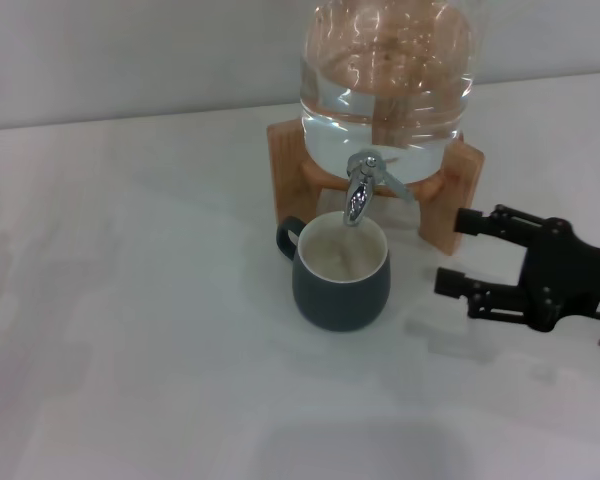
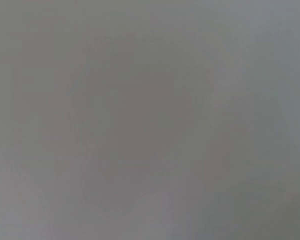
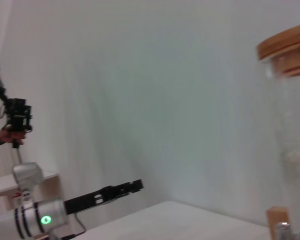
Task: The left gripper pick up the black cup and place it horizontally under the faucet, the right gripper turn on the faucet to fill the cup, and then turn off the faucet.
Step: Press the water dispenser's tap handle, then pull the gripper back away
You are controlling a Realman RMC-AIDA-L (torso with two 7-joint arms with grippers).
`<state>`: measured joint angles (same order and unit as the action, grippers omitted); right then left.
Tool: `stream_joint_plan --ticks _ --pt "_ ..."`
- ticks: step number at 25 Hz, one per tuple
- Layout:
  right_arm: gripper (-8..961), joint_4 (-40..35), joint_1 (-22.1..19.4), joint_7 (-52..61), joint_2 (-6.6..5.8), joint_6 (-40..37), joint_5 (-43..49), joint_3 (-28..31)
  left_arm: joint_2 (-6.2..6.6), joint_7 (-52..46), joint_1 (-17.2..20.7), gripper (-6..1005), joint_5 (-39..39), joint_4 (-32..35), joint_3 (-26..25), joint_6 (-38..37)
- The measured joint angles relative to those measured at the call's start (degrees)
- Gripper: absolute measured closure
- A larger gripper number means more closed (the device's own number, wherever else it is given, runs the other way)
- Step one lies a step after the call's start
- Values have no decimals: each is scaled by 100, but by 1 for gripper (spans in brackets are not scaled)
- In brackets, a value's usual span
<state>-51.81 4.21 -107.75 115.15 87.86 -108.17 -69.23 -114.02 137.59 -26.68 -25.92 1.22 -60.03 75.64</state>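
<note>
At my remote station, the black cup (image 1: 342,275) stands upright on the white table (image 1: 130,330), directly under the faucet (image 1: 360,190), handle toward the far left. Its cream inside looks partly filled, though I cannot tell whether water is running. The right gripper (image 1: 458,252) hovers just right of the cup, fingers spread wide, holding nothing, their tips pointing left.

The next move, I judge, turns on one relation: the faucet's thin lever (image 1: 395,185) lies just left of the gripper and higher, slanting down to the right from the tap body. The right arm is by far the nearer one; the left gripper does not appear in the head view.

The right wrist view shows what the head view misses: the glass jar's (image 3: 290,145) wooden lid (image 3: 285,50) and, beside the table, my own left arm with its black gripper. The left wrist view gives only flat grey, so whether the left gripper is open or closed is unknown to me.
</note>
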Motion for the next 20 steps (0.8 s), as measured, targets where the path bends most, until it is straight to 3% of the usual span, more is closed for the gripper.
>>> stream_joint_plan --ticks 7,13,20 --pt "99 -50 172 -12 4 -206 -47 -448 3 -27 -26 419 1 2 11 -26" --pt "99 -54 256 -5 9 -279 -69 -551 26 -114 -37 418 -22 1 313 27" --pt "99 -71 266 -4 16 -421 -153 -650 29 -140 -39 417 -8 1 319 27"
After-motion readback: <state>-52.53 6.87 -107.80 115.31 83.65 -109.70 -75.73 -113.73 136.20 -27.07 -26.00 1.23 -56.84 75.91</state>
